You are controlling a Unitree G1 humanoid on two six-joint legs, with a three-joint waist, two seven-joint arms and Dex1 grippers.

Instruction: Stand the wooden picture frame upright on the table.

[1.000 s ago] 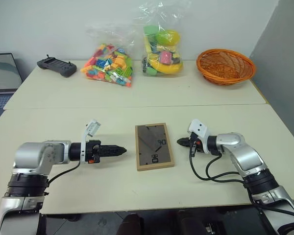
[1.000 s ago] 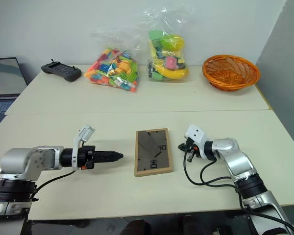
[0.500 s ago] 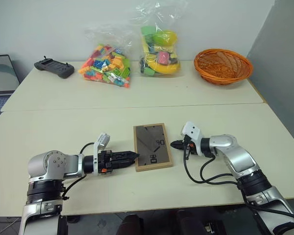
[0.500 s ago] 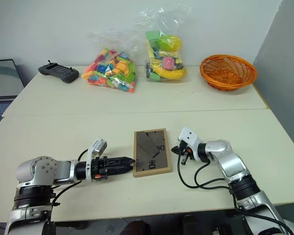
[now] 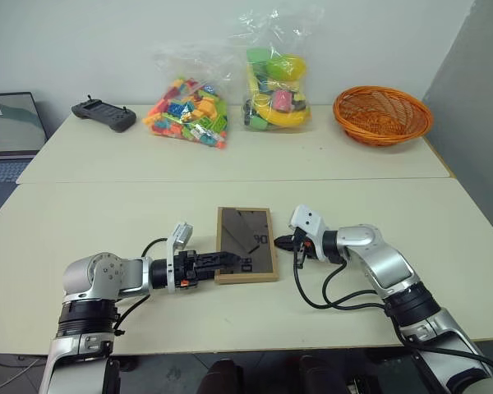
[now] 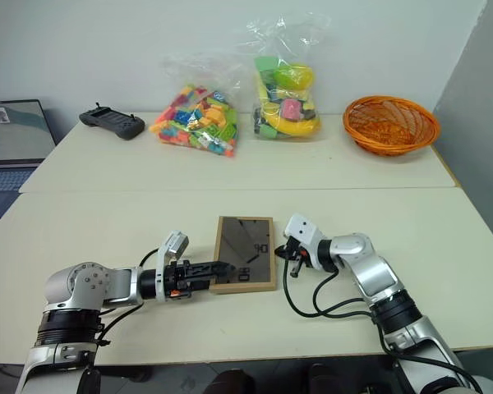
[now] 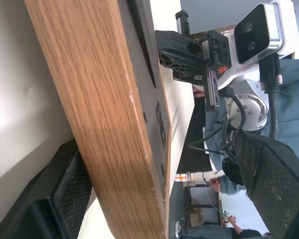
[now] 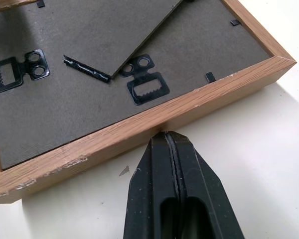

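Observation:
The wooden picture frame (image 5: 246,254) lies flat on the table (image 5: 107,213), with its dark back, fold-out stand and black clips (image 8: 144,84) facing up. My left gripper (image 5: 222,261) is open at the frame's left side near its front corner. In the left wrist view the light-wood edge (image 7: 104,114) sits between its two fingers (image 7: 65,194). My right gripper (image 5: 281,243) is shut, and its closed tip (image 8: 167,142) touches the frame's right edge about midway along.
At the back of the table stand a bag of coloured blocks (image 5: 187,111), a bag of toy fruit (image 5: 273,82) and an orange wicker basket (image 5: 382,113). A black controller (image 5: 103,113) and a laptop (image 5: 12,131) are at the far left.
My left gripper moved right to the frame's left edge and opened around it. My right gripper, still shut, moved left up against the frame's right edge. The camera view also shifted.

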